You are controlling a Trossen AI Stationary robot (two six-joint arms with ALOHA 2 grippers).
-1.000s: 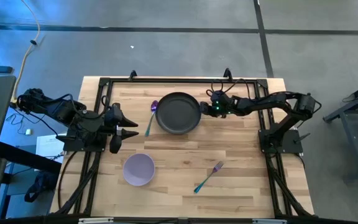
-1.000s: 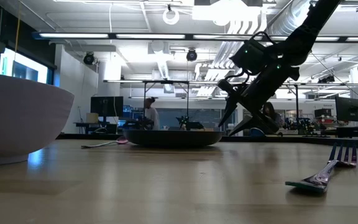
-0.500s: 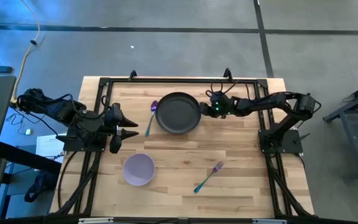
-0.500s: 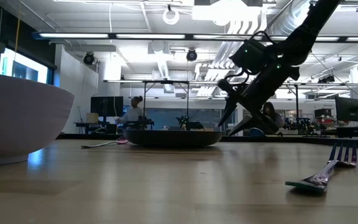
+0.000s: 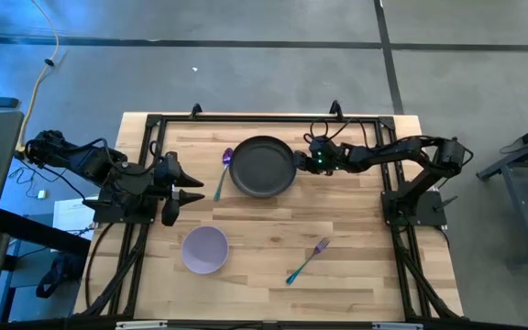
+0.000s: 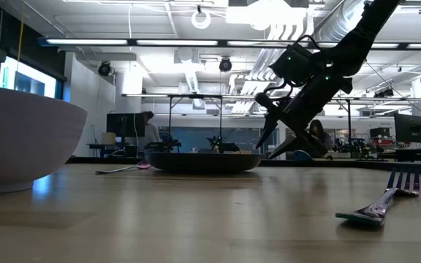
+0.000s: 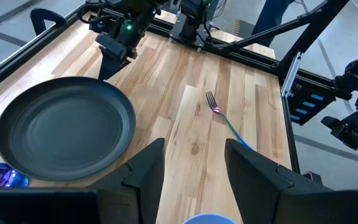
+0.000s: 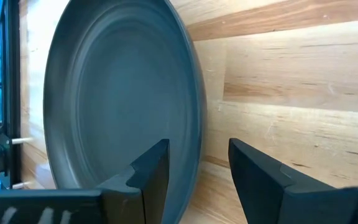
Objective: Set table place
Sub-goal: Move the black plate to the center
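- High view shows one dark grey plate (image 5: 263,166) near the counter's (image 5: 356,238) far edge, at about 12 o'clock from the counter's middle.
- One purple-headed spoon (image 5: 225,167) lies just beside the plate at its 9 o'clock, apart from it.
- One lavender bowl (image 5: 204,248) sits at the plate's 7 o'clock, well apart; bare planks lie between them.
- One teal-handled fork (image 5: 308,259) lies at the plate's 5 o'clock, tilted, with open wood all round it.
- Right claw (image 5: 306,156) is at the plate's 3 o'clock rim, fingers parted, one over the rim and one outside it, holding nothing.
- Left claw (image 5: 193,183) hangs at the counter's 9 o'clock side, fingers part open, holding nothing, near the spoon and above the bowl.
- Pale butcher-block planks, a thin black frame; grey floor around, and a workshop with ceiling strip lights beyond.
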